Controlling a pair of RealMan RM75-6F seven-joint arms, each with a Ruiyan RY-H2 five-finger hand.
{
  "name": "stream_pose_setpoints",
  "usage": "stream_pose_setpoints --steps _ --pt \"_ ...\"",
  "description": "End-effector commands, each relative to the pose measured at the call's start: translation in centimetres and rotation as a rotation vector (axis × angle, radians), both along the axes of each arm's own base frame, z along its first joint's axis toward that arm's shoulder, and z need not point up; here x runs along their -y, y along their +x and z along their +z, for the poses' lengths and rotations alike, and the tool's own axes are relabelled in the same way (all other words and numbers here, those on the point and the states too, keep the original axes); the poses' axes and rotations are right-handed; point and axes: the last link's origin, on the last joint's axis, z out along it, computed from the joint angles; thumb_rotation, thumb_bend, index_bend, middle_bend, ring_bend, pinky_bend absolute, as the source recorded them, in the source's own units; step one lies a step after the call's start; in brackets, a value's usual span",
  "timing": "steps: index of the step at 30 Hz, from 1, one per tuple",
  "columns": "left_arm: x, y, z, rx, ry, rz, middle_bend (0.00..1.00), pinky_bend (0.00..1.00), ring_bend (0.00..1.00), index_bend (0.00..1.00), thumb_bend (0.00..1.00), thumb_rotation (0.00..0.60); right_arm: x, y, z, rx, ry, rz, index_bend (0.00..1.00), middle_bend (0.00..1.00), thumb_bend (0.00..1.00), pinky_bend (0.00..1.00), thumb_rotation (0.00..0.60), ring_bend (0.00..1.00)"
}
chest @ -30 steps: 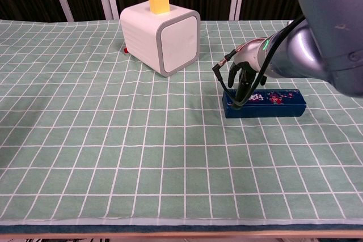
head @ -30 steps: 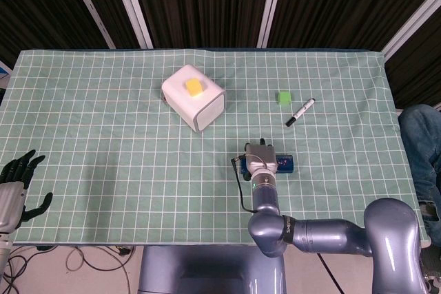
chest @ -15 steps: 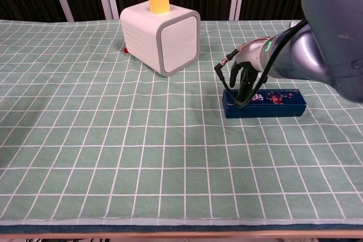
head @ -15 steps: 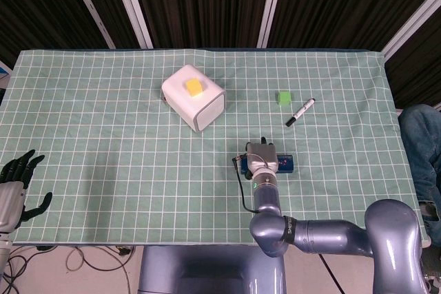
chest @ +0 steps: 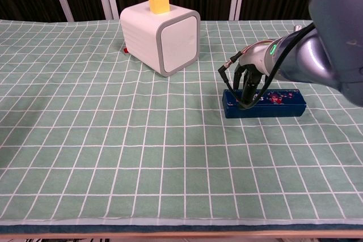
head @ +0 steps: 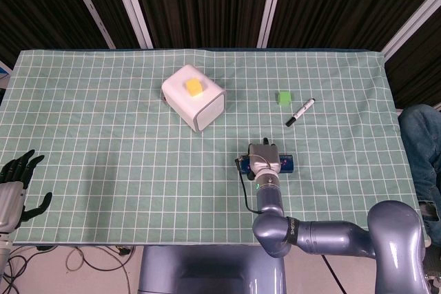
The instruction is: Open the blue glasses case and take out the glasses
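The blue glasses case [chest: 265,103] lies flat and closed on the desk [chest: 113,140], right of centre and toward the near edge, its long side running left to right. A floral pattern shows on its lid. The right hand [chest: 249,83] is over the case's left end, its dark fingers [chest: 250,92] pointing down and reaching the lid and the front edge; whether they actually grip the case or only touch it cannot be told. In the head view the wrist hides most of the case, so only its two ends show, one on each side of the right hand [head: 262,158].

Behind and to the left of the case stands a white box [chest: 160,36] with a rounded front panel, and a yellow block [chest: 159,3] sits on top of it. Farther back on the right lie a small green cube [head: 282,97] and, just beside it, a marker pen [head: 300,112] placed at a slant.

The left hand [head: 15,187] is held above the near left part of the desk, holding nothing, its fingers apart.
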Motion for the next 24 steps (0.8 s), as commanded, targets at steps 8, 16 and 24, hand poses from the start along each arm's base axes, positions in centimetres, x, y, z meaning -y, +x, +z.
stream_pose_setpoints --steps 8,16,24 --pt "-0.03 -0.02 0.02 0.0 -0.001 0.005 0.0 0.0 0.0 0.1 0.36 0.6 0.06 -0.1 -0.17 0.006 -0.003 -0.004 0.32 0.32 0.39 0.18 0.6 0.07" --pt "-0.04 -0.03 0.01 -0.001 0.0 0.006 0.0 0.0 0.0 0.1 0.36 0.6 0.03 -0.07 -0.18 0.011 -0.002 -0.004 0.33 0.32 0.4 0.18 0.6 0.07" --pt "-0.05 -0.06 0.0 -0.002 -0.001 0.01 0.0 0.0 0.0 0.1 0.36 0.6 0.07 -0.06 -0.25 0.009 -0.003 -0.005 0.33 0.33 0.4 0.18 0.6 0.08"
